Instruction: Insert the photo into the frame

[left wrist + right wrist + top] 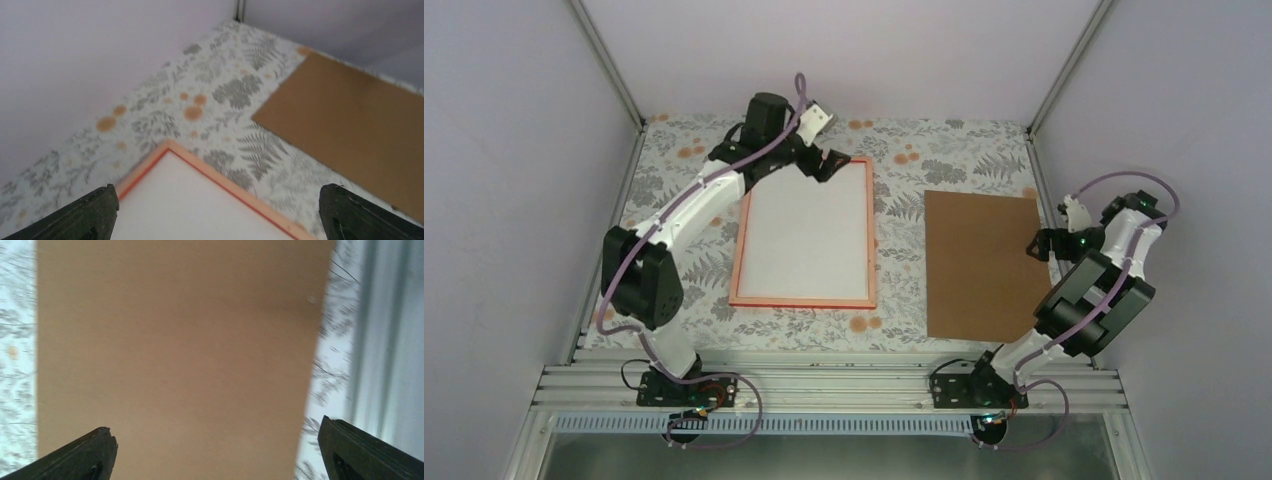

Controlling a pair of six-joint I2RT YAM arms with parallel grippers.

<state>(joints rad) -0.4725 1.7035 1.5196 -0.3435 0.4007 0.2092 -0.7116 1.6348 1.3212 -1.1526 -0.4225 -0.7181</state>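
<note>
Left gripper (831, 161): hanging wide open over far right corner of frame (802, 301)
Right gripper (1046, 243): hanging wide open over brown board (979, 265)

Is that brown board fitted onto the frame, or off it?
Off. The brown board lies flat beside the frame, apart, patterned tabletop showing between them.

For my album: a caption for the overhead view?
Left claw open over the frame's far edge; right claw open over the brown board.
</note>
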